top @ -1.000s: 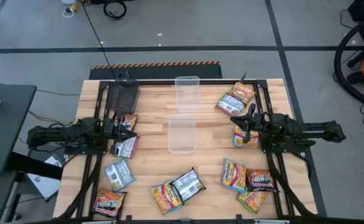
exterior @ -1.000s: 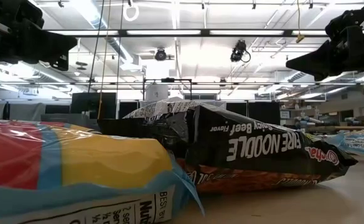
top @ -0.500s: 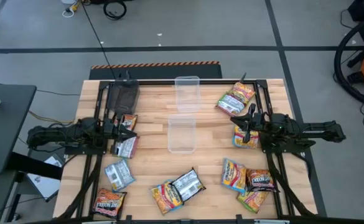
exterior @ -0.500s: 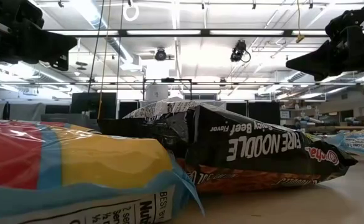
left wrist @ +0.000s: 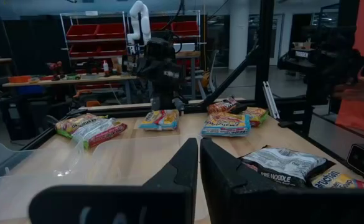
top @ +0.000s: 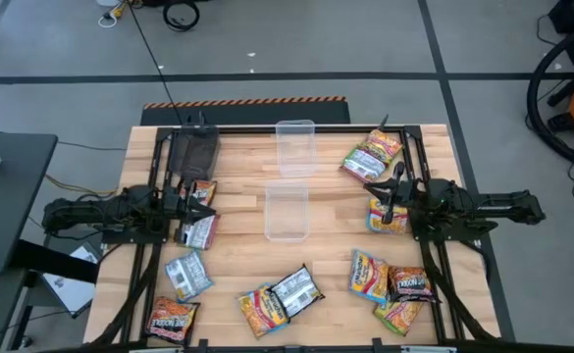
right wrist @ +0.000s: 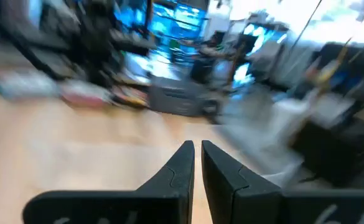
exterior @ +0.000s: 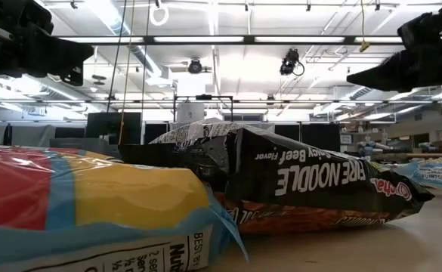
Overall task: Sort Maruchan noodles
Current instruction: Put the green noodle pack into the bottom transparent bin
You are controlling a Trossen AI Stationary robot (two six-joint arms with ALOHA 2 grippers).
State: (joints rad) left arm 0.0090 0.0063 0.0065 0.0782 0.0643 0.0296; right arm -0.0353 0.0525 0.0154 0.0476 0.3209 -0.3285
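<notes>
High view: noodle packets scattered over the bench (top: 336,235), two clear bins in the middle, near bin (top: 287,211) and far bin (top: 294,147), both apparently holding nothing yet

Right end effector (top: 377,192): fingers nearly touching, holding nothing, per the right wrist view (right wrist: 195,163); it hangs above the bench just beside a yellow-green packet (top: 389,217), which lies slightly to the front and outer side of the tips. Second yellow-green packet (top: 374,153) lies farther back on the same side, long axis diagonal. A cluster of three lies toward the front right, among them a dark packet (top: 411,283)

Left end effector (top: 204,209): fingers nearly touching, holding nothing, per the left wrist view (left wrist: 198,163); it sits between a brown-orange packet (top: 204,190) and a silver packet (top: 199,233), both just beside it

Judgement: each arm has a packet directly at hand; the right arm is nearer the yellow-green ones, the left arm nearer the silver and brown-orange ones. Either end effector must open before a pick

Front centre: a yellow-green and a dark-and-white packet overlapping (top: 281,295), roughly midway between the arms
</notes>
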